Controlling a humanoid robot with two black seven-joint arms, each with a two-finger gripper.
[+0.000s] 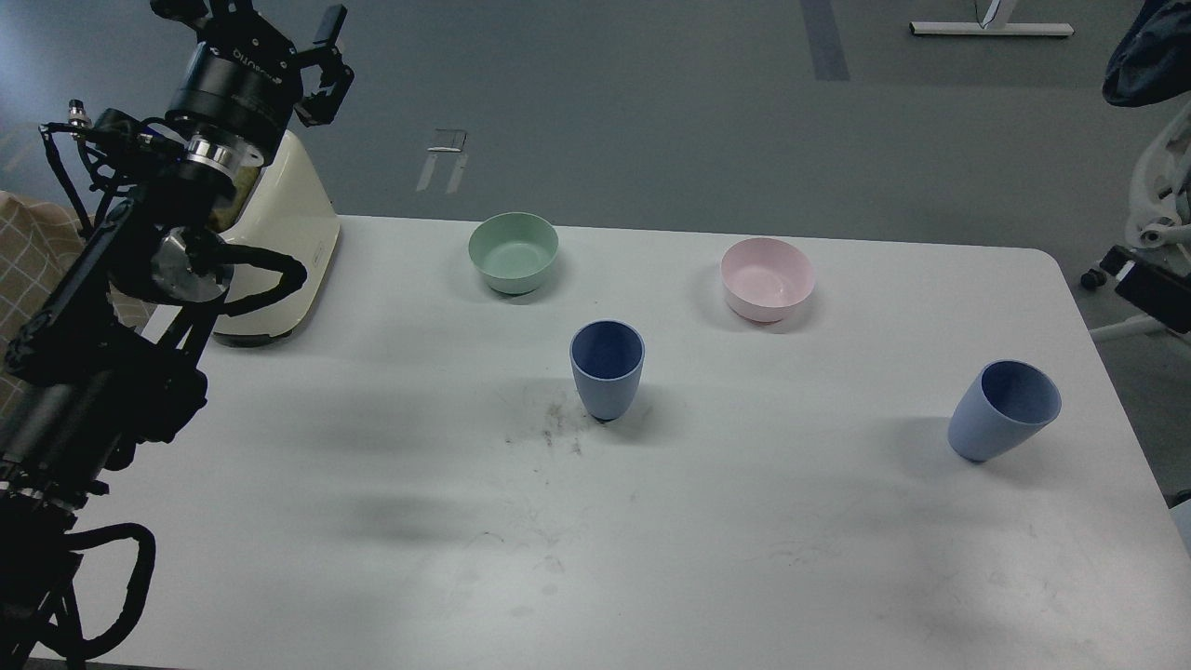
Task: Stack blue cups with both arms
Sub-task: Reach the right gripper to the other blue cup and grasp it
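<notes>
Two blue cups stand upright on the white table (391,577): one in the middle (607,370), the other near the right edge (1003,409). Both are empty and stand apart. My left arm rises along the left side. Its gripper (259,14) is high above the table's back left corner, over the toaster, with its fingers spread and nothing between them. It is far from both cups. A black part of my right arm (1154,293) pokes in at the right edge, above and right of the right cup. Its fingers cannot be made out.
A cream toaster (288,233) stands at the back left, partly behind my left arm. A mint-green bowl (513,251) and a pink bowl (767,277) sit behind the middle cup. A white office chair (1158,223) stands off the table's right side.
</notes>
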